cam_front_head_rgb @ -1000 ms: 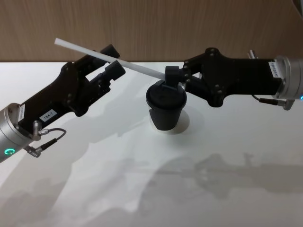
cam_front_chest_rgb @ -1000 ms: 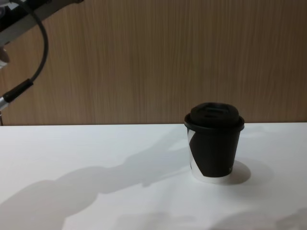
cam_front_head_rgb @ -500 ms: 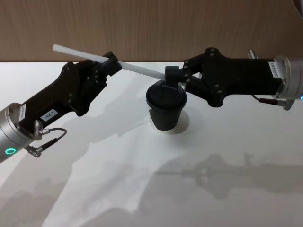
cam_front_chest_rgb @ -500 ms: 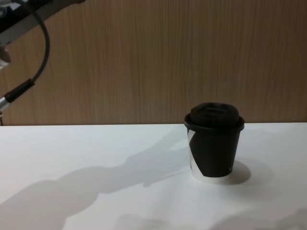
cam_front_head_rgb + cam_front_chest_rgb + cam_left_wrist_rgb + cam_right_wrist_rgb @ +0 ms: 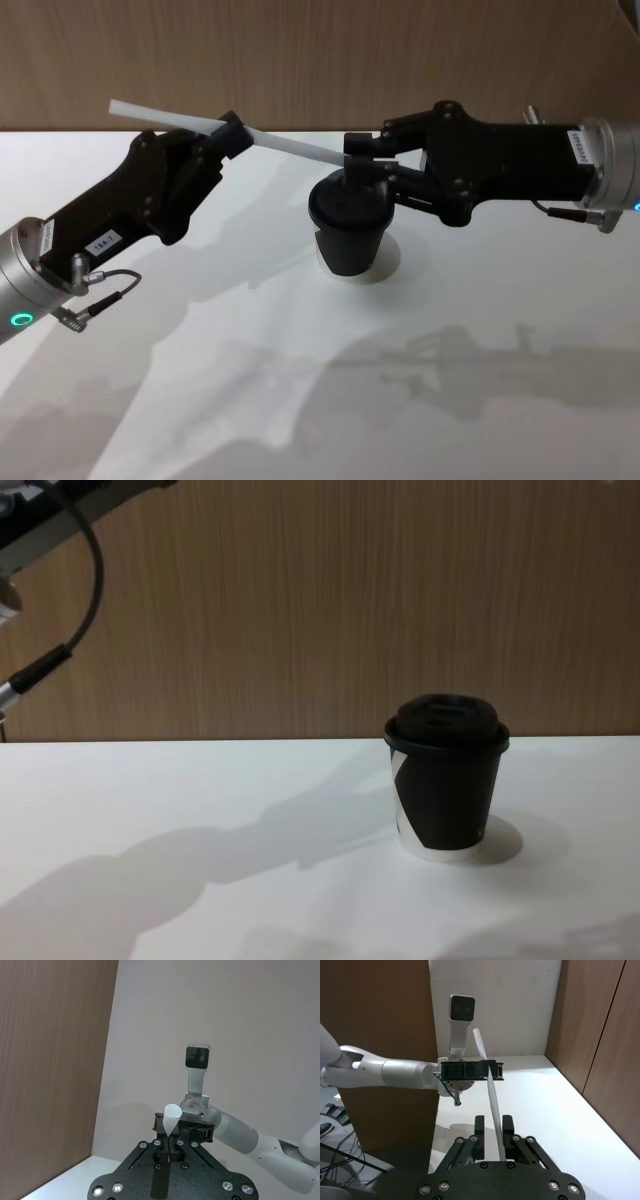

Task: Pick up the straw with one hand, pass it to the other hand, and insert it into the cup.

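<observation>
The left gripper [image 5: 232, 132] is clamped on the straw [image 5: 290, 146] about mid-length. The straw's far tip lies between the parted fingers of the right gripper [image 5: 352, 160], just above the cup [image 5: 350, 235]. The right should probably back straight off without brushing the tip.

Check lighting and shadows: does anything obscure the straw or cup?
Head view: even light, soft arm shadows on the white table, straw plainly visible, no glare. Chest view: cup unobscured, faint shadow at its base, broad arm shadows beside it.
</observation>
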